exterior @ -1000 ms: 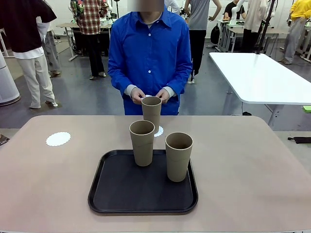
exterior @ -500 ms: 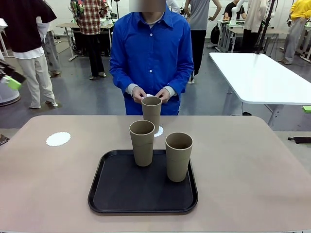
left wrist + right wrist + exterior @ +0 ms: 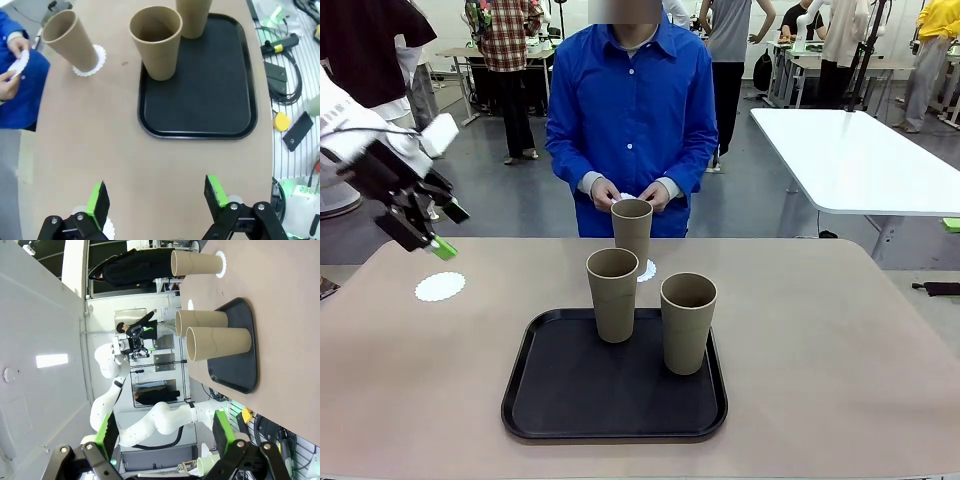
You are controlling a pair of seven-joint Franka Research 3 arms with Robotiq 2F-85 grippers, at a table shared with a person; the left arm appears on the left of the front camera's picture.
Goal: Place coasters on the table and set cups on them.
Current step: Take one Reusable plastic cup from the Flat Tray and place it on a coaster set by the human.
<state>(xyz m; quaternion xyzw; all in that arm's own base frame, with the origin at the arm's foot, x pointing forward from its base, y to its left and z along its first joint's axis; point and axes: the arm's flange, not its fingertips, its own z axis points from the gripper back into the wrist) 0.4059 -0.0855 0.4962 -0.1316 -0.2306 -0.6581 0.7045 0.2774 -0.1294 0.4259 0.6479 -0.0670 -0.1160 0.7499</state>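
Table [image 3: 840, 330]: black tray [image 3: 570, 400] by near edge, centre. Left gripper [image 3: 450, 230] newly arrived above far left corner, jaws wide, empty. Right gripper [image 3: 162, 432] likewise wide. Two cups [image 3: 612, 295] on tray; third cup [image 3: 632, 232] on far-edge coaster. Bare coaster [image 3: 440, 287] near left gripper; probably gets the next cup.

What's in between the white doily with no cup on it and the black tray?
Nothing! In the front view, only bare table lies between the empty coaster and the tray.
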